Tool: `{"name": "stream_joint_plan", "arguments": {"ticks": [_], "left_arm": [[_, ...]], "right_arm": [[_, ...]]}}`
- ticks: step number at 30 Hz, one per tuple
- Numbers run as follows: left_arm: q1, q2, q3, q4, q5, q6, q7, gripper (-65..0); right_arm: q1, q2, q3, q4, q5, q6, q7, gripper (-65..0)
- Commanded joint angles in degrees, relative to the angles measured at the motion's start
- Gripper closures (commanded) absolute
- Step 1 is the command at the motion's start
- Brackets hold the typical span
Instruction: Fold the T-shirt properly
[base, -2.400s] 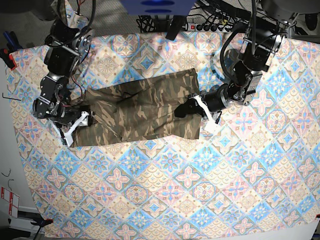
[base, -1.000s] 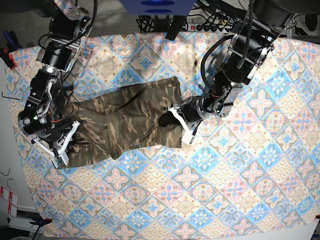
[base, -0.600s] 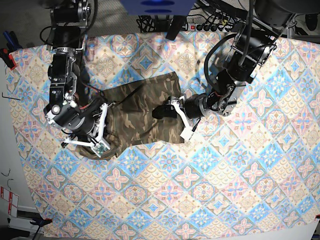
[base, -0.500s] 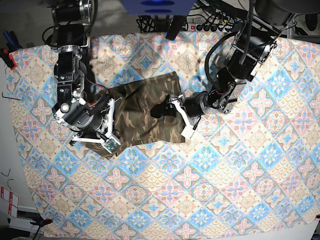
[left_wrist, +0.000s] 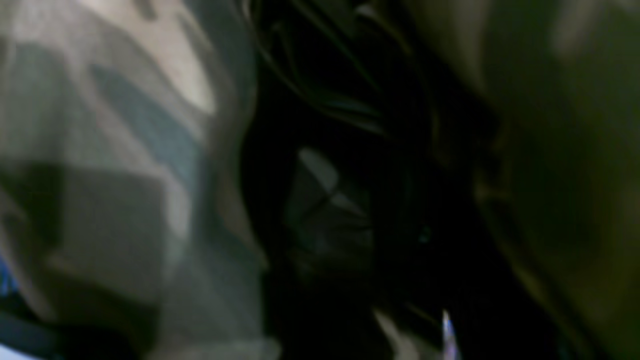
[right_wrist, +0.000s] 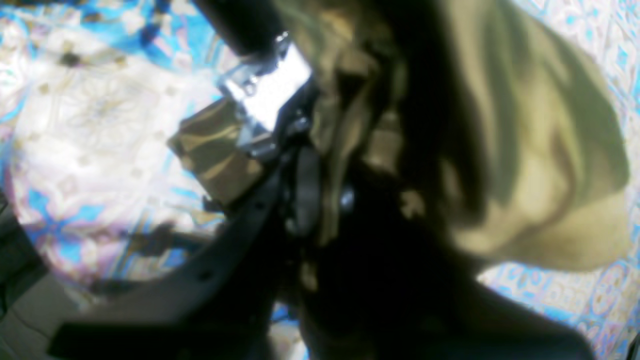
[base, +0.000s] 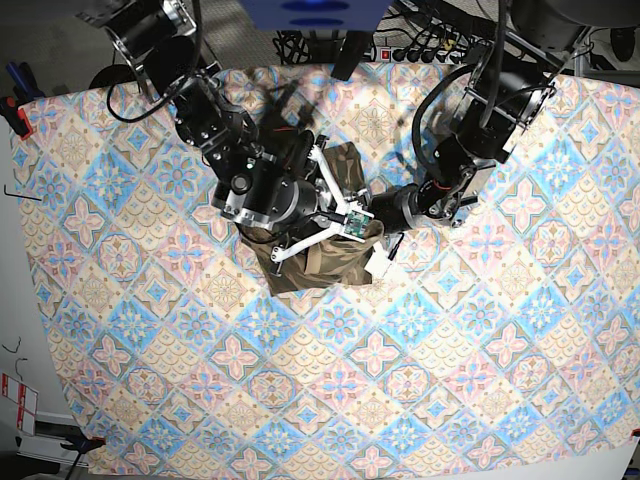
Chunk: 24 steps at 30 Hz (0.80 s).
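over the tablecloth (base: 480, 330) | right arm hides t-shirt (base: 310, 268), jaws clamped on cloth | left jaws unclear

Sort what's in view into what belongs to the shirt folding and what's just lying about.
Part of the job:
- T-shirt, bunched mid-table
- right end effector, shut on the T-shirt
- left end effector, at its edge

Lying about:
- tablecloth
- power strip
- red clamp

Right arm (base: 262, 190) reaches across; both grippers meet mid-table, right fingers (right_wrist: 270, 90) clamped.
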Motion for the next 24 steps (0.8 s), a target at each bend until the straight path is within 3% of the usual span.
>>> {"name": "stream_joint_plan", "arguments": {"ticks": [1,5,10,20,24], "left_arm": [[2.9,-1.7,0.8,-0.6,-3.8,0.4,5.6,-38.1],[4.1,-4.0,0.9,2.2,-9.6,0.4,5.5,-38.1],[4.9,-4.7,1.1,2.2,-9.8,0.4,5.7,-38.2],[4.8,-6.2,0.7,2.2,-10.2,0.4,12.7,-38.5],[4.8,-6.3,0.8,2.2,-10.1,0.4,12.8,-47.6]], "right_arm": [[0.3,-0.3,-0.3,-0.6,1.9,1.0,1.2,-1.0],[0.3,-0.3,-0.2,-4.3,1.9,1.0,4.1,-1.0],[0.2,-0.3,-0.2,-5.5,1.9,1.0,4.5,-1.0],[0.3,-0.3,-0.2,-7.5,1.9,1.0,5.6,-1.0],[0.3,-0.3,-0.2,-8.1,1.9,1.0,5.6,-1.0]]}}
